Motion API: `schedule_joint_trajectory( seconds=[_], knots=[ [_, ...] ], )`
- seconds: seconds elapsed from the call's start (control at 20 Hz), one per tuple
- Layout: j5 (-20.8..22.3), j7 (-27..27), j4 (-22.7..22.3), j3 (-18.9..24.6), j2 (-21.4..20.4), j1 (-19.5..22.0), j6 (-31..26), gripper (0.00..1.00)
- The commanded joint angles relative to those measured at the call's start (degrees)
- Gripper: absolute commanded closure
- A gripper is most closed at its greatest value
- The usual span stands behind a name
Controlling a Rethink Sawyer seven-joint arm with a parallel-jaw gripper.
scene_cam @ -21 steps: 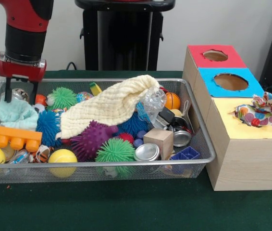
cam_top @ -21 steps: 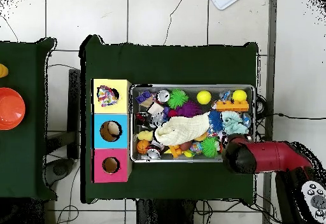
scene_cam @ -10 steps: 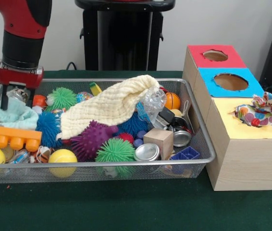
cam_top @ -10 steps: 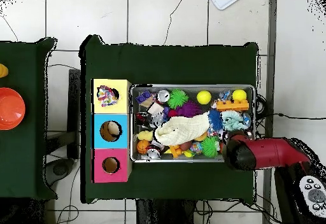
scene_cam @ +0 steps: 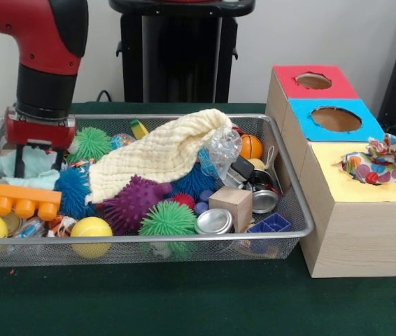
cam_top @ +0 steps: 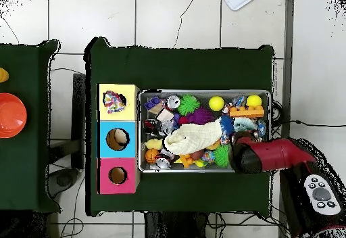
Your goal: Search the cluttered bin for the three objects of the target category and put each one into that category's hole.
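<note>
- I am seeing the claw point(scene_cam: 38, 159) hanging at one end of the wire bin point(scene_cam: 292, 210), the end far from the sorting box point(scene_cam: 338, 231); its two dark fingers are standing spread apart.
- The fingertips are reaching down to the pale teal cloth point(scene_cam: 33, 162), one on each side of a fold, but I cannot tell whether they are touching it.
- Just beside that cloth, an orange toy brick point(scene_cam: 12, 199) is lying along the bin's near edge, with a blue spiky ball point(scene_cam: 72, 189) next to it.
- A cream cloth point(scene_cam: 163, 150) is draping over the middle of the clutter, resting on a purple spiky ball point(scene_cam: 133, 201) and near two green spiky balls point(scene_cam: 168, 218).
- Two yellow balls point(scene_cam: 90, 231) are sitting against the near wall.
- At the other end, a wooden cube point(scene_cam: 231, 204) and a metal tin point(scene_cam: 214, 222) are lying close together.
- The sorting box is standing on the green desk point(scene_cam: 184, 301), touching the bin, with a red hole point(scene_cam: 313, 80), a blue hole point(scene_cam: 336, 119) and a yellow section where a patterned cloth point(scene_cam: 378, 162) is bunched over the opening.
- In the overhead view, the arm point(cam_top: 270, 155) is coming in over the bin's corner.
</note>
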State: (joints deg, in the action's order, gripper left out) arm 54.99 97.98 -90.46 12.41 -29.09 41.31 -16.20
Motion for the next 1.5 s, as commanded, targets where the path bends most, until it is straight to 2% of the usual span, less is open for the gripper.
schedule_joint_trajectory(
  seconds=[0.05, 0.2, 0.25, 0.3, 0.4, 0.85, 1.15, 1.3, 1.5],
  knots=[
    [1.9, 1.3, 1.5, 0.4, 5.0, 0.0, 2.1, 0.00],
    [0.6, -0.5, 0.4, 2.6, 5.1, 1.6, 1.1, 0.00],
    [0.2, -1.1, 0.0, 3.4, 5.2, 2.1, 0.8, 1.00],
    [0.4, -0.8, -0.4, 4.2, 5.0, 2.6, 2.6, 1.00],
    [-1.0, -1.6, -0.4, 4.5, 4.8, 2.5, -0.5, 1.00],
    [-2.5, -2.6, -1.1, 5.7, 3.1, 2.5, -2.8, 1.00],
    [-7.3, -2.0, -4.4, 7.7, 1.0, 3.0, -5.4, 1.00],
    [-9.4, 0.3, -6.2, 6.9, -0.6, 1.3, -5.7, 1.00],
    [-12.4, 5.2, -8.3, 3.8, -4.0, -3.8, -6.2, 1.00]
  ],
)
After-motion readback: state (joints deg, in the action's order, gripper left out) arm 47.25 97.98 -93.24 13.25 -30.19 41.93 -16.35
